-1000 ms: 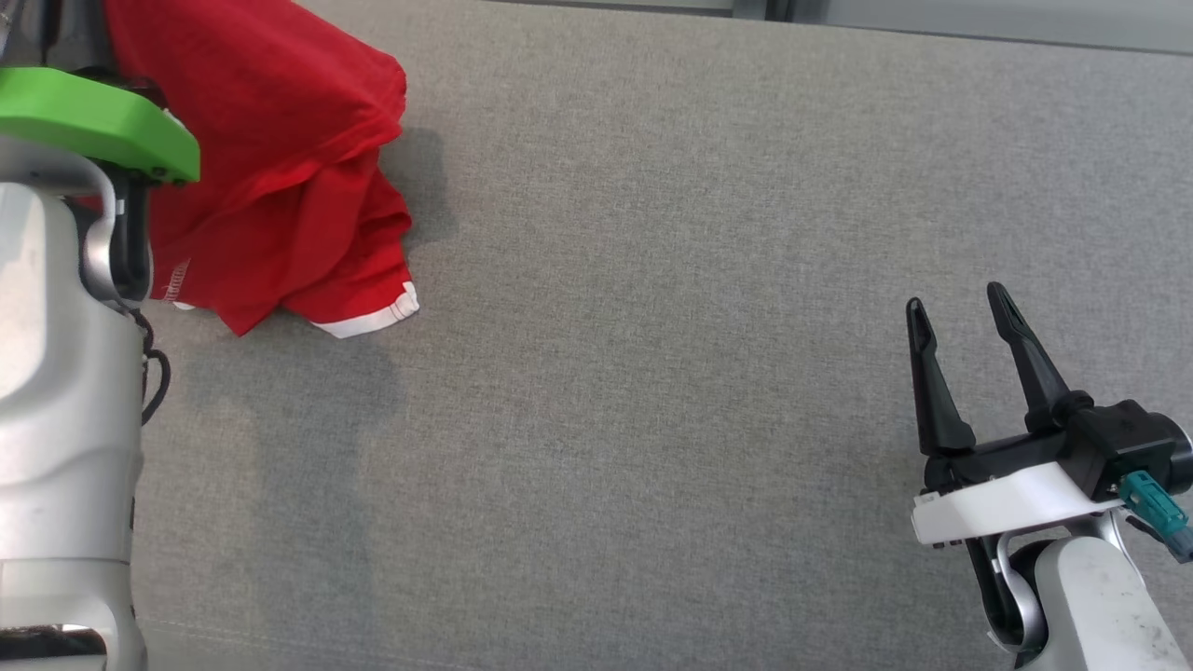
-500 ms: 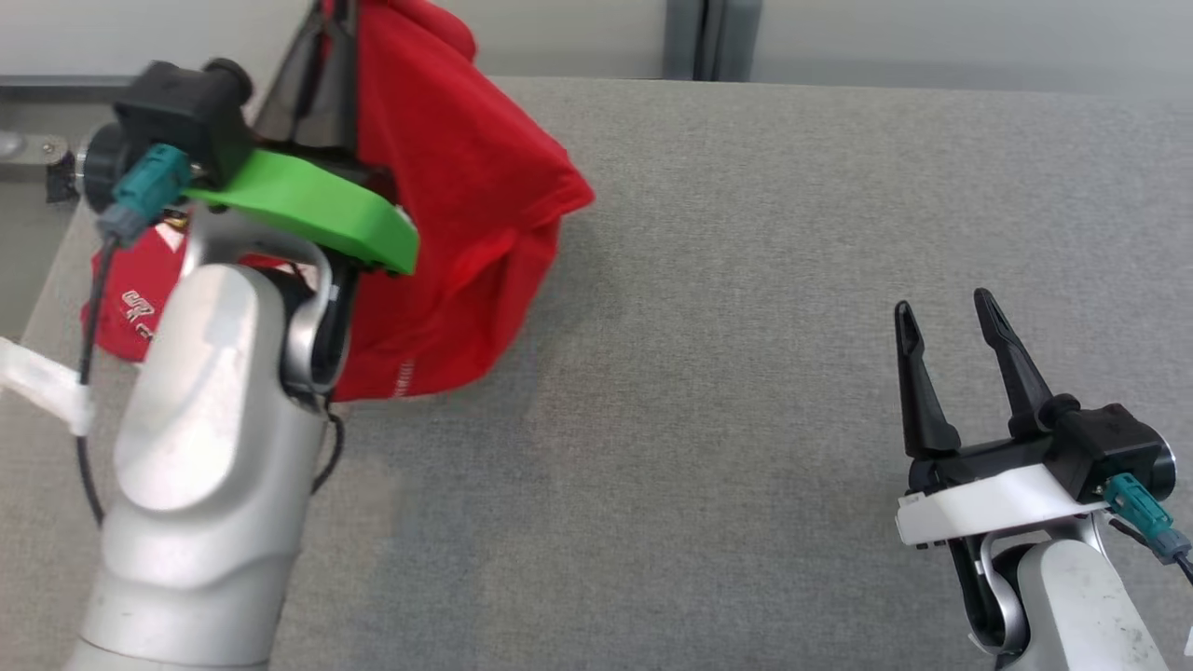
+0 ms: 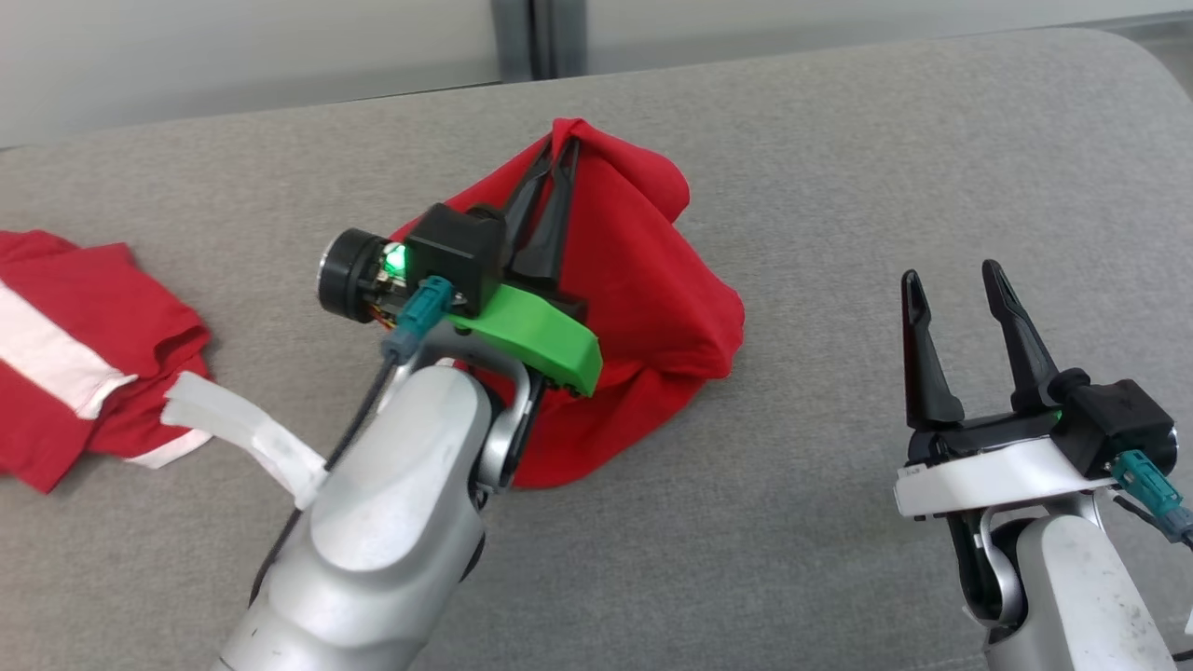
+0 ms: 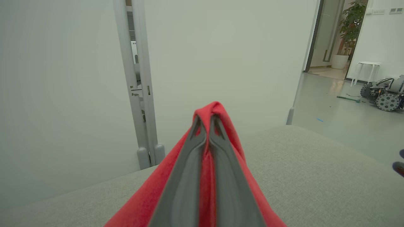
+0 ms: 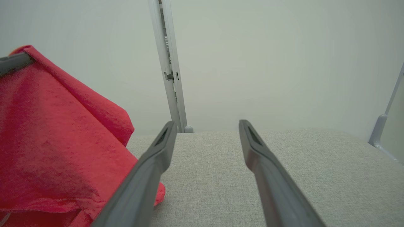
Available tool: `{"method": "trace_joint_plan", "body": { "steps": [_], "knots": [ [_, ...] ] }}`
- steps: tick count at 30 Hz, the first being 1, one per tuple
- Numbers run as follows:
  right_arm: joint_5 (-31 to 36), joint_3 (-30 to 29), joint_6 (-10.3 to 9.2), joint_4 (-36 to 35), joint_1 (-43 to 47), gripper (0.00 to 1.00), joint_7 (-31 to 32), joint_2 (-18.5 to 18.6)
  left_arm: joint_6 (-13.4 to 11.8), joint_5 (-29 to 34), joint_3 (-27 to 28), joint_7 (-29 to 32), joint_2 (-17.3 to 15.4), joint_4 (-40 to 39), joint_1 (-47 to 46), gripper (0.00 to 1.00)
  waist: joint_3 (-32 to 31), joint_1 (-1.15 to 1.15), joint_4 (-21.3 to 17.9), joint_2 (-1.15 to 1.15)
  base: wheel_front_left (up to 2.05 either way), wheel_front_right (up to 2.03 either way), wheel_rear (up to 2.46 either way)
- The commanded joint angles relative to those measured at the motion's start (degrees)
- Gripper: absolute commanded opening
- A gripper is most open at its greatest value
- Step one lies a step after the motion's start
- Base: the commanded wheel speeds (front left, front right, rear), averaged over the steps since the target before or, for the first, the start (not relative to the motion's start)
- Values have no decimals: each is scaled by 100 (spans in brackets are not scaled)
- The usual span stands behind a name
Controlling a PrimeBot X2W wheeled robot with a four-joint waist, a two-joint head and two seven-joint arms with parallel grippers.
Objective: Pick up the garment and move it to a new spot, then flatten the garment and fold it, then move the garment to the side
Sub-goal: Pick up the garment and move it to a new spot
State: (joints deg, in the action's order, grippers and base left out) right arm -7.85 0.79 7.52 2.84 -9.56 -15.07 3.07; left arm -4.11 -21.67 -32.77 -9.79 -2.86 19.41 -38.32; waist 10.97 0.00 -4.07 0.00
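On the grey padded surface (image 3: 839, 186), left of centre: one red garment (image 3: 652, 308), tented up from a single pinch, lower folds resting on the cloth top.
Hazards, as I judge them: the hold is a small peak of fabric at the very fingertips and may slip free under a jerk; the trailing folds may drag and bunch; cloth hanging beneath the green bracket (image 3: 531, 331) may snag at release. A red-and-white cloth (image 3: 56, 373) lies flat at far left; whether it is joined to the garment, I cannot tell. Left arm (image 3: 391, 522): forearm raised and reaching forward, left gripper (image 3: 562, 149) pointing up and away, jaws pressed together on the garment's peak. Right gripper (image 3: 953, 277): low, well apart from the cloth, fingers upward, jaws wide, holding nothing.
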Motion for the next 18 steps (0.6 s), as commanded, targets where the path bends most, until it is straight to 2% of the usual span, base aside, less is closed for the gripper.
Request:
{"method": "trace_joint_plan", "body": {
  "steps": [1,5,9,10,11,12,18],
  "knots": [
    [-43,51,-6,11,-94,100,-16,-2,-141,-102,-144,-102,-12,88,-185,0,270,0,-604,0,0,0,0],
    [-118,195,-6,47,-215,100,-16,-9,-622,-625,-726,-360,-18,534,-559,0,452,0,-1055,0,0,0,0],
    [-215,240,-6,79,-298,100,-16,-18,-869,-995,-1107,-483,-20,972,-968,0,561,0,-1323,0,0,0,0],
    [-243,246,-6,84,-296,100,-16,-19,-897,-1076,-1216,-501,-18,1100,-1053,33,571,0,-1363,0,0,0,0],
    [-262,253,-6,93,-288,100,-16,-18,-909,-1145,-1289,-495,-19,1210,-1103,49,572,0,-1387,0,0,0,0],
    [-279,262,-6,103,-282,100,-16,-18,-895,-1231,-1385,-512,-19,1340,-1152,100,565,0,-1407,0,0,0,0],
    [-312,238,-6,158,-214,100,-16,-21,-845,-1600,-1723,-548,-22,1683,-1166,100,392,0,-1258,0,0,0,0]
  ]
}}
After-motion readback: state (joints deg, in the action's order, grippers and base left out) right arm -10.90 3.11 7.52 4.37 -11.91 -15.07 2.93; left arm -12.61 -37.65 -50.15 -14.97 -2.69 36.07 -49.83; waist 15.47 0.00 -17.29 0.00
